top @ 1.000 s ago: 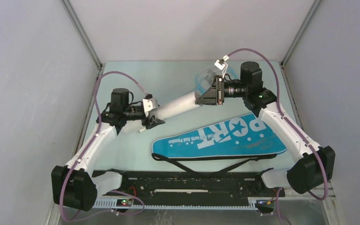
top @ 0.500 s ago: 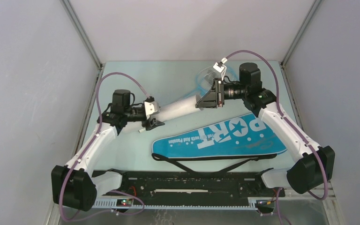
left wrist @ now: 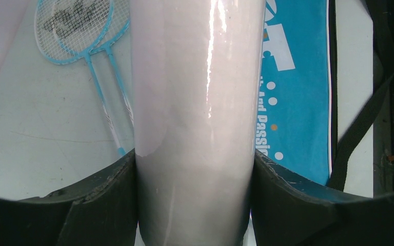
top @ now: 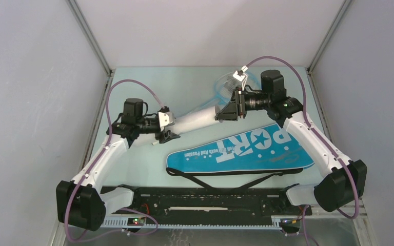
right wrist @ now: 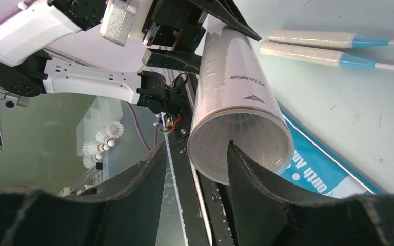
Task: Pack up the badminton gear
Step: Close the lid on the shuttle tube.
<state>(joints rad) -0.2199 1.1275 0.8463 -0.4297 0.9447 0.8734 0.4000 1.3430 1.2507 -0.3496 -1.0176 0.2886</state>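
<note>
My left gripper [top: 165, 128] [left wrist: 195, 159] is shut on the long white tube [top: 195, 118] [left wrist: 197, 102] and holds it tilted above the table. The tube's open mouth [right wrist: 241, 138] faces my right gripper [top: 224, 110] [right wrist: 196, 148] and shows white feathers inside. That gripper is open with nothing in it, and one fingertip [right wrist: 233, 151] overlaps the tube's rim. The blue "SPORT" bag [top: 241, 151] [left wrist: 297, 87] lies flat with its black strap [top: 220, 177] toward the arms' bases. Two light-blue rackets [left wrist: 77, 25] [top: 224, 84] lie at the back, and their white handles [right wrist: 308, 38] show behind the tube. Three shuttlecocks [right wrist: 102, 143] appear at the left.
A black rail [top: 210, 202] runs along the near edge between the arm bases. Grey walls close in the table on the left, back and right. The left arm [right wrist: 87, 84] reaches in from the near left to the tube.
My right gripper's jaws have spread wider at the tube's mouth. The left gripper keeps its hold on the tube, which has barely shifted.
</note>
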